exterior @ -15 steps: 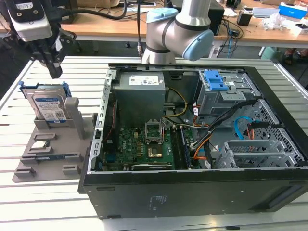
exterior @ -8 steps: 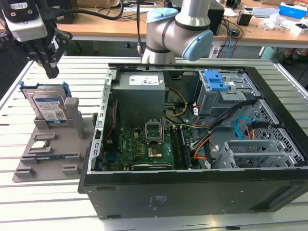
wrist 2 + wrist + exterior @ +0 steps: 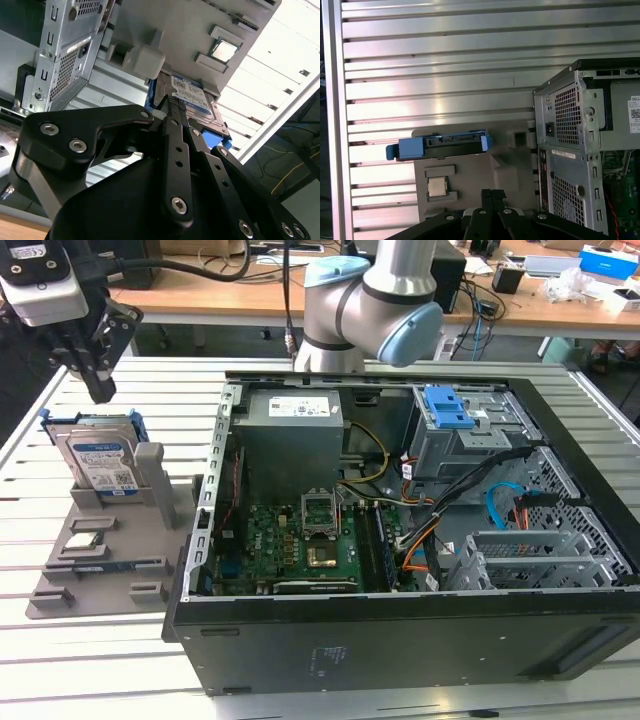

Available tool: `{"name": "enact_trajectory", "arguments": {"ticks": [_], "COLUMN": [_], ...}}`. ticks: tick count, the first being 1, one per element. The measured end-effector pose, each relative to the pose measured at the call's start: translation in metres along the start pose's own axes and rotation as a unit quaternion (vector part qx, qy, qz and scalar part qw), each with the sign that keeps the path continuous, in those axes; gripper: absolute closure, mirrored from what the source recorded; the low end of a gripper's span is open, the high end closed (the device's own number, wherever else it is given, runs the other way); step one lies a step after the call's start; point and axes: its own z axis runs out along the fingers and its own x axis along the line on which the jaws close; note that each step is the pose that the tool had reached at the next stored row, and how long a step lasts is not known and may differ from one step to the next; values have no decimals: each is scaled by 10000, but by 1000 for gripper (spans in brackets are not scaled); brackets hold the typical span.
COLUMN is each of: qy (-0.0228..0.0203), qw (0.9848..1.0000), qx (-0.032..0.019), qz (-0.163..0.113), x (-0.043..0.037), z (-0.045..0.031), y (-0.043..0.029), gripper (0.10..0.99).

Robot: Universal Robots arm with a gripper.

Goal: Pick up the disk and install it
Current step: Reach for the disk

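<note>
Slatted metal counter (image 3: 100, 670); robot arm base (image 3: 370, 300) stands at its far edge. An open computer case (image 3: 400, 640) lies on its side mid-counter with the motherboard (image 3: 300, 540) exposed.

Just beside the case, toward the exterior view's left, is a grey fixture tray (image 3: 110, 585). The disk (image 3: 100, 465) stands on edge in the tray's far slot, tilted, label showing, clipped in its blue frame. It is seen edge-on in the first wrist view (image 3: 440, 145). A small processor chip (image 3: 85, 540) lies flat in a tray pocket nearer the camera.

The claw (image 3: 100, 390) hangs above the disk, clear of it, fingers pressed together, pinching nothing. In the second wrist view the claw tip (image 3: 172, 102) points at the disk's label (image 3: 192, 97).
</note>
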Motion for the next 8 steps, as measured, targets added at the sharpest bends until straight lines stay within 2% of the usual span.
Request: {"name": "enact_trajectory", "arguments": {"ticks": [8], "qy": [0], "qw": [10000], "qx": [0], "qz": [0], "x": [99], "z": [-1], "y": [-7], "gripper": [980]}}
